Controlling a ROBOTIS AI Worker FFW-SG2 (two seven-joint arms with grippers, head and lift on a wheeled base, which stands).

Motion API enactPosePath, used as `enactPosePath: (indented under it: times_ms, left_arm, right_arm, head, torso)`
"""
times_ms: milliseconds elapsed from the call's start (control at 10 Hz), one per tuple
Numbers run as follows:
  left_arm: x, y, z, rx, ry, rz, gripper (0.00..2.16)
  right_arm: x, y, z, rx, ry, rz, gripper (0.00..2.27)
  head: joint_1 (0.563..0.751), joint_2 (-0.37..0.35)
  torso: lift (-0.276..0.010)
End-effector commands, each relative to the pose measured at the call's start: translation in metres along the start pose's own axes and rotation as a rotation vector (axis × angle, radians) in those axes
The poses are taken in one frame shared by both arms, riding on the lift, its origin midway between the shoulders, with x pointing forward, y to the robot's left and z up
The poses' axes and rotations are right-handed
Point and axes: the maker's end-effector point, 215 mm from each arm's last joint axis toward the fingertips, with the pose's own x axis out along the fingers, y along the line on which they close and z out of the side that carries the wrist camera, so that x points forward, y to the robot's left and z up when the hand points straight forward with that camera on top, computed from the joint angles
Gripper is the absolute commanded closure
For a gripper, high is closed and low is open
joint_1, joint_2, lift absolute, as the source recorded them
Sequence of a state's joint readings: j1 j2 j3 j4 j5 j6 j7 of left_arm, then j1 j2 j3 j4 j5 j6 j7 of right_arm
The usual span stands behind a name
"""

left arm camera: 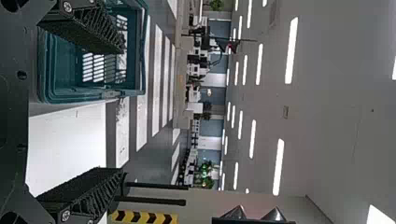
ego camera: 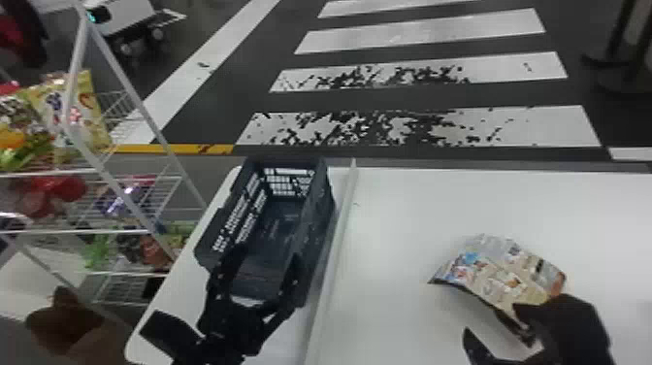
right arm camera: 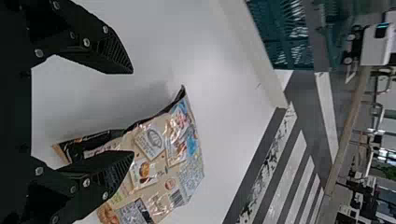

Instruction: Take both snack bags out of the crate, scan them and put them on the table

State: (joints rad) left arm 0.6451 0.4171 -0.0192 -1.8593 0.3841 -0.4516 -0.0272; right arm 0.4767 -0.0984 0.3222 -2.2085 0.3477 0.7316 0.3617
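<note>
Right gripper [right arm camera: 132, 112] released, fingers parted; snack bag [ego camera: 509, 274] at its twelve o'clock, on table [ego camera: 412, 204]. Likely letting go: withdraw straight, don't snag edge. Left gripper [left arm camera: 122, 112] spread, at six o'clock of crate [ego camera: 317, 238]. Bag glossy, crinkled, bowed; crate rigid, latticed; table smooth.

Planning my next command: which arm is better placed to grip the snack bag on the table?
Right, I'd judge: the right gripper is open and close to the snack bag, whereas the left gripper is over at the crate, farther from it.
</note>
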Motion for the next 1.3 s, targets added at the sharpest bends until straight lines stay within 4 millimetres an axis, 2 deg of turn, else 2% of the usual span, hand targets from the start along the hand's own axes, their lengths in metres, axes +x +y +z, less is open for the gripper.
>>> enactPosePath:
  times_ms: [0, 200, 500, 600, 700, 800, 900, 1000, 1200]
  left_arm:
    - [0.0, 0.0, 0.0, -0.002, -0.001, 0.001, 0.1]
    - [0.0, 0.0, -0.001, -0.003, 0.0, 0.001, 0.1]
    - [-0.001, 0.0, -0.002, -0.004, 0.002, 0.001, 0.1]
    - [-0.001, 0.0, -0.002, -0.005, 0.001, 0.002, 0.1]
    - [-0.002, 0.001, -0.004, -0.006, 0.006, 0.004, 0.1]
    - [-0.002, 0.001, -0.004, -0.006, 0.006, 0.004, 0.1]
    - [-0.002, 0.0, -0.005, -0.005, 0.007, 0.004, 0.1]
    - [-0.003, 0.001, -0.005, -0.006, 0.009, 0.004, 0.1]
    - [-0.003, 0.0, -0.005, -0.005, 0.009, 0.004, 0.1]
  right_arm:
    - [-0.01, -0.009, 0.039, 0.181, -0.15, 0.087, 0.07]
    - [-0.021, -0.024, 0.075, 0.376, -0.3, 0.194, 0.08]
    - [-0.02, -0.055, 0.094, 0.51, -0.451, 0.2, 0.15]
    - [-0.018, -0.062, 0.101, 0.51, -0.489, 0.191, 0.3]
    - [-0.016, -0.059, 0.104, 0.513, -0.505, 0.225, 0.74]
    - [-0.013, -0.062, 0.106, 0.516, -0.517, 0.218, 1.86]
    - [-0.009, -0.061, 0.101, 0.52, -0.494, 0.216, 2.26]
    - [-0.005, -0.061, 0.101, 0.512, -0.492, 0.215, 2.26]
    - [0.018, -0.064, 0.082, 0.471, -0.43, 0.17, 2.26]
  head:
    - [0.695, 0.324]
    - [0.695, 0.331]
    - [0.695, 0.302]
    - [0.695, 0.288]
    - [0.695, 0.277]
    - [0.695, 0.277]
    - [0.695, 0.276]
    - [0.695, 0.274]
    - [0.695, 0.276]
  torso:
    - [-0.092]
    - [-0.092]
    - [-0.092]
    - [-0.092]
    - [-0.092]
    - [-0.092]
    - [-0.092]
    - [-0.092]
    - [-0.092]
